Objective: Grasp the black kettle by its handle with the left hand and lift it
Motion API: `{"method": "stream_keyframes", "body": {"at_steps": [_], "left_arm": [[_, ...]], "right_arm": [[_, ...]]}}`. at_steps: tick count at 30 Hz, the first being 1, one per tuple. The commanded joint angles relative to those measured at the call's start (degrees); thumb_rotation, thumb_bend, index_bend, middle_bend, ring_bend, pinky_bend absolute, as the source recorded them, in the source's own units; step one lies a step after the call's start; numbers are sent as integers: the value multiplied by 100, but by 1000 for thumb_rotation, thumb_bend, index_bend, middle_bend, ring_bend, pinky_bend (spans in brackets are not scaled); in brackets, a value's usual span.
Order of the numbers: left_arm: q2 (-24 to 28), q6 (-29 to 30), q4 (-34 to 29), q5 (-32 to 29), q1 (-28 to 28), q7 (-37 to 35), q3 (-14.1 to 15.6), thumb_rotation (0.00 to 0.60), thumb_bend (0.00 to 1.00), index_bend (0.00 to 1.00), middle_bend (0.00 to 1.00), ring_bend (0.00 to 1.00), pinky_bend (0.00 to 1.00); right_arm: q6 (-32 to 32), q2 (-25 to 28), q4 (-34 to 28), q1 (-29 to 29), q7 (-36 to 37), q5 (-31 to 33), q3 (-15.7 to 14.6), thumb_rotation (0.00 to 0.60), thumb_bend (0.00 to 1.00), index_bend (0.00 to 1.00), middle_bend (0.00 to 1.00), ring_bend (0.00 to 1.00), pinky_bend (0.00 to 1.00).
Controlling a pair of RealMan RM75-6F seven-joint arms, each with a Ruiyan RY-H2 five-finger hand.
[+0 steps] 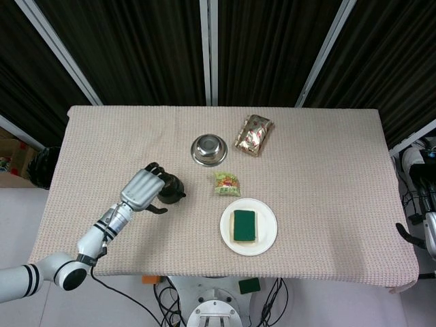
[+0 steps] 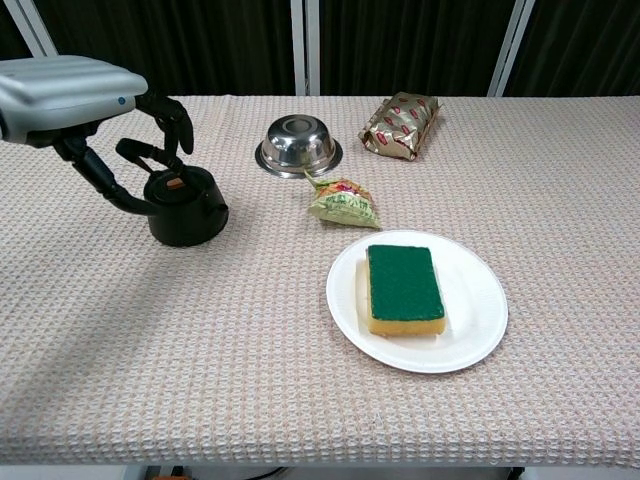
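Observation:
The black kettle (image 1: 173, 190) (image 2: 187, 207) stands on the beige tablecloth, left of centre, with its arched handle (image 2: 140, 152) up. My left hand (image 1: 142, 191) (image 2: 70, 95) hovers over it from the left. Its fingers (image 2: 172, 118) curl down behind the handle, and the thumb (image 2: 105, 187) reaches down in front, beside the kettle's body. A gap still shows between fingers and handle, and the kettle rests on the cloth. In the head view the hand covers only the left part of the kettle. My right hand shows only at the right edge of the head view.
A steel bowl (image 1: 208, 149) (image 2: 297, 143) lies upside down behind the kettle to its right. A small green snack packet (image 2: 343, 203), a white plate (image 2: 480, 330) bearing a green sponge (image 2: 403, 286), and a foil bag (image 2: 402, 125) lie further right.

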Motion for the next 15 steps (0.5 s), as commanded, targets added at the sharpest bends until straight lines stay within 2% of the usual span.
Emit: {"method": "stream_keyframes", "body": {"at_steps": [1, 15], "left_arm": [[-19, -28, 30, -48, -5, -47, 23, 468, 0, 364, 415, 288, 205], [-93, -90, 102, -22, -28, -380, 142, 521, 0, 384, 440, 340, 206]], "right_arm": [[-4, -2, 2, -2, 1, 7, 12, 600, 202, 0, 0, 0, 0], [-37, -22, 18, -14, -16, 44, 68, 600, 205, 0, 0, 0, 0]]}}
